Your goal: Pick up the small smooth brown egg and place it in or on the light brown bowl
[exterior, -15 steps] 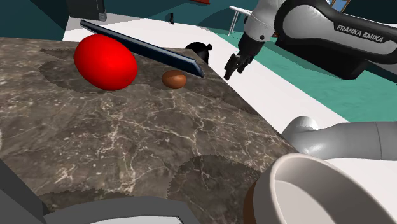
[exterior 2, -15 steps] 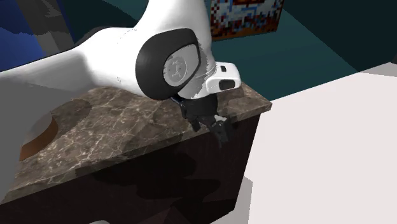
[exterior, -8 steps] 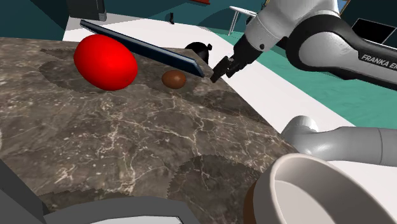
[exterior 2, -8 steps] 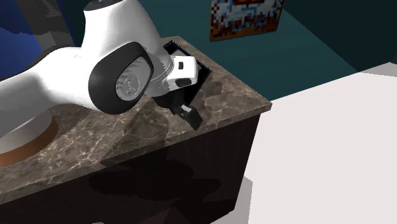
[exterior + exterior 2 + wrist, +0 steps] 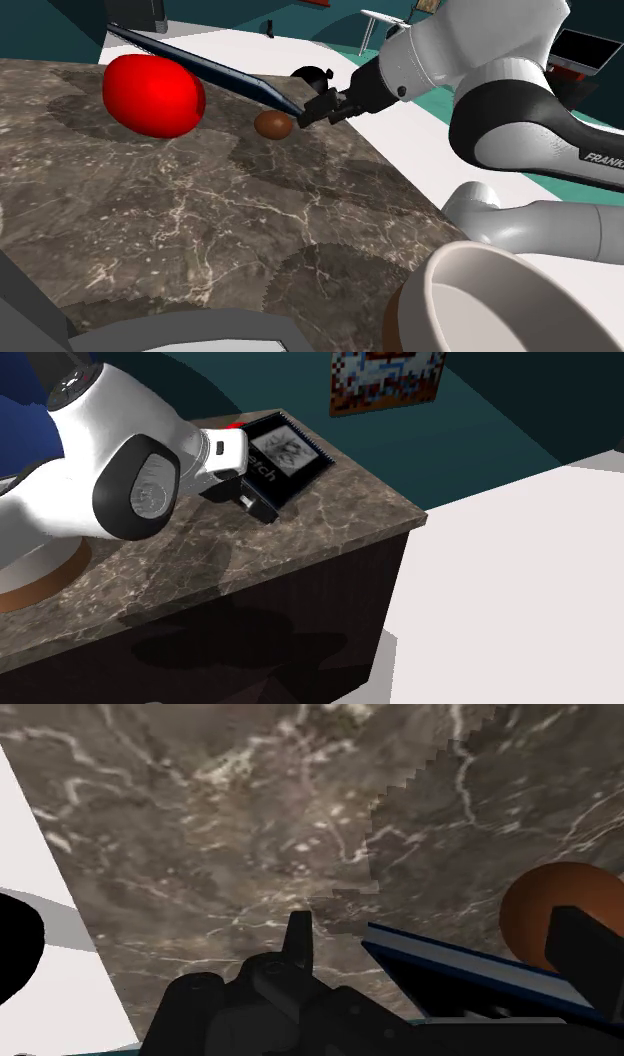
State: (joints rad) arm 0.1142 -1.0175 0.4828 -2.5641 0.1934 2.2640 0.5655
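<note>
The small brown egg [image 5: 272, 124] lies on the dark marble counter [image 5: 200, 220], just beside the low end of a dark blue flat slab [image 5: 200, 64]. My black gripper [image 5: 313, 112] hangs close to the egg, on the side toward the shoulder view's right, fingers apart and open. In the wrist view the egg [image 5: 545, 904] sits partly behind one finger [image 5: 585, 959], not between the two; the gripper [image 5: 440, 946] holds nothing. The bowl [image 5: 470, 290], brown outside and pale inside, stands at the shoulder view's lower right, near the stand. The second exterior view has the gripper [image 5: 257, 509] over the counter.
A big red rounded object [image 5: 152, 95] rests under the tilted slab [image 5: 285, 450]. The counter's edge [image 5: 390, 165] runs just behind the gripper, with white floor [image 5: 440, 150] beyond. My arm's grey lower link [image 5: 540, 225] lies over the bowl.
The arm swung toward the shoulder view's left and brought the gripper down beside the egg. The slab and the red object shifted slightly to the left. The egg stayed put.
</note>
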